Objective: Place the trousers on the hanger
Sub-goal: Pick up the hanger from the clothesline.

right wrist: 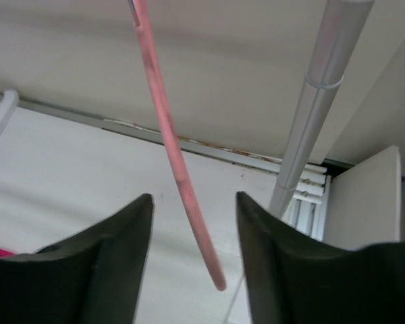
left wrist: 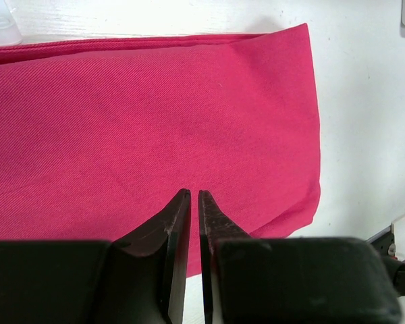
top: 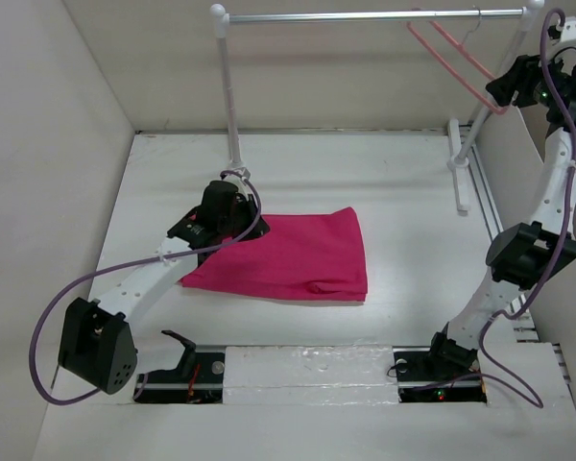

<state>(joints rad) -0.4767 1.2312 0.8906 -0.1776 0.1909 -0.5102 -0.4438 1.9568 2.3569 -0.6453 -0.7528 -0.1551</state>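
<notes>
My left gripper (top: 223,213) hovers above the trousers (top: 298,254), which lie folded flat mid-desk, a bit left of centre. Its jaws are all but closed with a hairline gap, and I see no cloth between them in the left wrist view (so I'd call it no grip yet). Far right corner: my right gripper (right wrist: 194,197) is raised to the hanger (top: 456,53), which hangs tilted on the clothes rail (top: 365,15). The jaws are spread wide with the pink bar between them, touching neither finger.

My read is that the step in hand is fetching the hanger. Next the right needs to close squarely on the bar, then lift so the hook clears the rail. The left needs to reopen and take a real pinch of fabric.
</notes>
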